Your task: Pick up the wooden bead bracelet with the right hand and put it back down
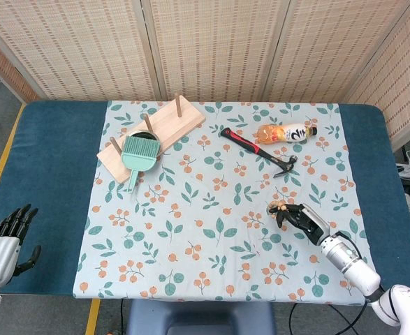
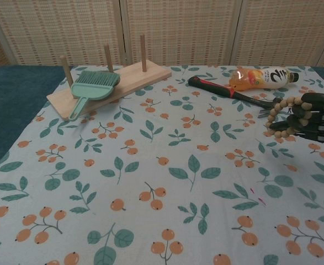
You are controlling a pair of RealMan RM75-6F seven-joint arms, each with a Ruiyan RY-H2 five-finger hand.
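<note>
Wooden bead bracelet [image 2: 283, 117]: looped over the dark fingers [image 2: 311, 102] of your right hand [image 2: 314, 118], which are curled in around the string. In the chest view the beads hang in front of the fingers, clear of the floral cloth [image 2: 167, 182]; the head view shows the same hand [image 1: 301, 218] low over the cloth's right side, beads bunched at the fingertips. The lowest beads do not touch the cloth.

Step in hand, as I judge it: pick-up done, you are in the carry or lowering phase, with the put-down not yet done.

Next move calls for:
- lower the hand until the beads rest on the cloth, then uncurl the fingers so the loop slips off;
- mind the loop snagging on a fingertip as you draw the hand away;
- keep clear of the hammer [image 2: 228, 92], which lies just beyond the hand, with the orange drink bottle [image 2: 261, 77] behind it.

Left hand [image 1: 8, 241]: spread, holding nothing, over the blue counter [image 1: 47, 174] at the near left corner, well apart from the work. The wooden peg board [image 2: 109, 83] and the green brush [image 2: 93, 86] on it sit far left, out of your way.
</note>
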